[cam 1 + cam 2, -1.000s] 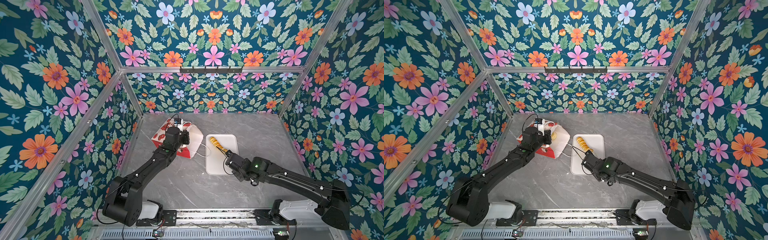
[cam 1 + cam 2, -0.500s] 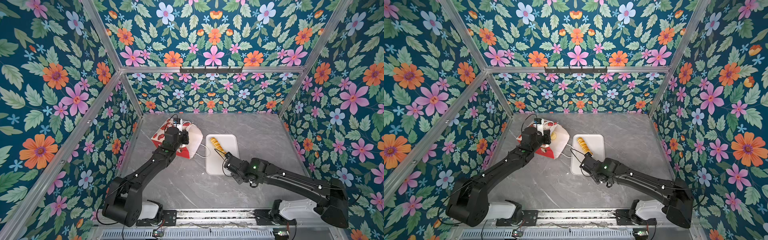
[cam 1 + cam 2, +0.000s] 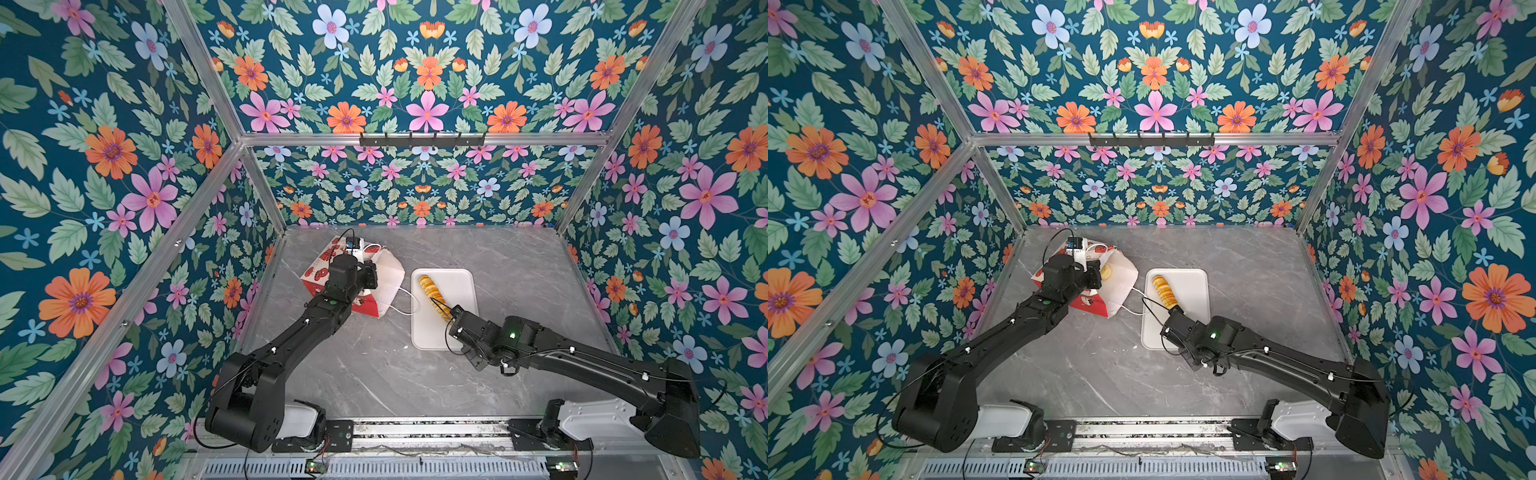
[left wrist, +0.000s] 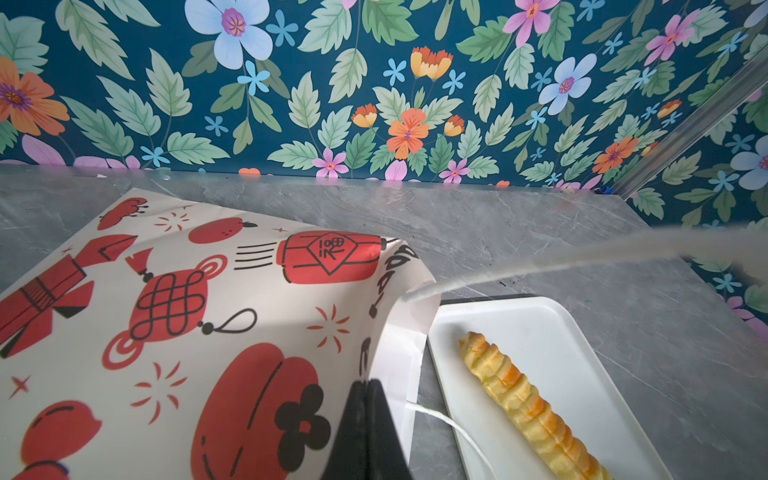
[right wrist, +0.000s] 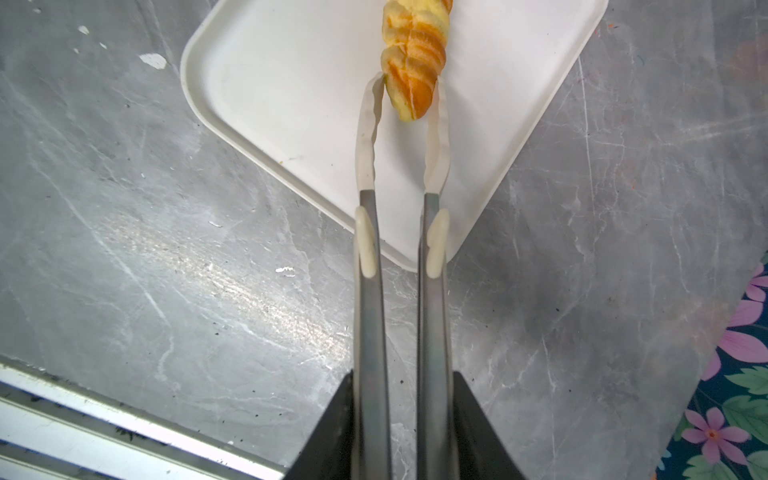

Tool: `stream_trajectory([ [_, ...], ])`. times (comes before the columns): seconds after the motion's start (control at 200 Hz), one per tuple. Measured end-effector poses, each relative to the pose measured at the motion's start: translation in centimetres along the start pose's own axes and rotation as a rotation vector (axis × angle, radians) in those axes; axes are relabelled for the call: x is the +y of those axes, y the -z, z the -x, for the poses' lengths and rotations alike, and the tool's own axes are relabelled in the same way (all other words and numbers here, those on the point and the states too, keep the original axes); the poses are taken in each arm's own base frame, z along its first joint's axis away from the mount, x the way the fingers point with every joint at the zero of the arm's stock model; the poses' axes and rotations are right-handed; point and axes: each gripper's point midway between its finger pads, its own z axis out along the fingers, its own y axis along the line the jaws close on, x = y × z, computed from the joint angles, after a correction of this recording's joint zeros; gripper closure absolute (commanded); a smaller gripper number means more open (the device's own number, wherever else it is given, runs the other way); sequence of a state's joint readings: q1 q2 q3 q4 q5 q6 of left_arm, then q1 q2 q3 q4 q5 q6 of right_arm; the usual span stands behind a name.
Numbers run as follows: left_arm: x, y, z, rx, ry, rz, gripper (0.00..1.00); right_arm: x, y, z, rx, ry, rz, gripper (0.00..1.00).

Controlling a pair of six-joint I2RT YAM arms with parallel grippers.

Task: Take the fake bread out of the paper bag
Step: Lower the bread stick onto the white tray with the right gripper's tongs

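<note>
Left gripper [image 3: 370,274] pinched shut on the paper bag [image 3: 316,276] rim; right gripper [image 3: 455,319] clamped on tongs [image 3: 442,309].

Both top views: left arm stretched forward to the bag, which lies on its side with its mouth toward the white tray [image 3: 457,286] just beside it. Right arm low, angled in over the tray. Long ridged loaf [image 3: 430,291] lies on the tray. In a top view, a pale yellow piece [image 3: 1106,272] shows inside the bag mouth.

Left wrist: fingers [image 4: 353,428] pressed together at the bag edge. The lantern print [image 4: 328,255] carries a character I can't read. Cord handle [image 4: 449,419] lies across the tray rim.

Right wrist: tong tips [image 5: 370,124] slightly apart, flanking the loaf's near end.
</note>
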State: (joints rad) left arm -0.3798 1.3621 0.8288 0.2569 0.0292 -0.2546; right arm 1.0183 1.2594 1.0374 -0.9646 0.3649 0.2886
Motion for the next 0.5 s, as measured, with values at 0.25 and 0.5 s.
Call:
stream_trajectory([
  [0.25, 0.1, 0.0, 0.0, -0.001, 0.001, 0.002, 1.00, 0.3, 1.6, 0.6, -0.041, -0.037, 0.060, 0.63],
  [0.5, 0.0, 0.0, 0.0, 0.001, 0.001, -0.002, 1.00, 0.5, 1.7, 1.1, -0.060, -0.054, 0.075, 0.63],
])
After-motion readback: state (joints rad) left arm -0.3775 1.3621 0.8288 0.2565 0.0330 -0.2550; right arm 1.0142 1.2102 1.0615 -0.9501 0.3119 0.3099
